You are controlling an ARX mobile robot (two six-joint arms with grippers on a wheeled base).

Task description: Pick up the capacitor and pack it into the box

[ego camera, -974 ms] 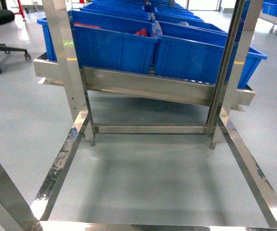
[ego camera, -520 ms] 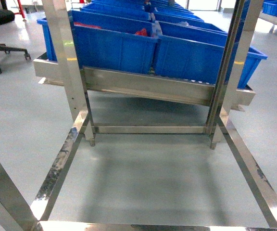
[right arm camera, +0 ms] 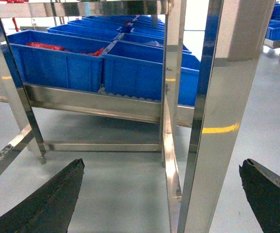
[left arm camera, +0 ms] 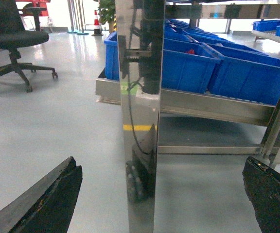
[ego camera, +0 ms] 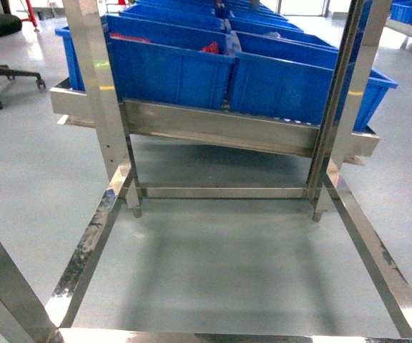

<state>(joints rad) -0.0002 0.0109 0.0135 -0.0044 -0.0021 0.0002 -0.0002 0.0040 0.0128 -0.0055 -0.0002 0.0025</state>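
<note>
Grey floor fills the lower frame beneath a steel rack (ego camera: pixel 113 143) carrying blue bins (ego camera: pixel 170 68) across the top. We see no capacitor or box, so we judge picking hasn't begun. Left gripper (left arm camera: pixel 162 194) and right gripper (right arm camera: pixel 164 194) jaws gape wide, empty; next we must locate the capacitor.

Blue bins (ego camera: pixel 170 71) on steel rack (ego camera: pixel 220 132)

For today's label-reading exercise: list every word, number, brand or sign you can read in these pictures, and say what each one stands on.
None can be read. The blue bins and the steel rack carry no visible writing. A small green patch on the steel post in the left wrist view is too blurred to read.
</note>
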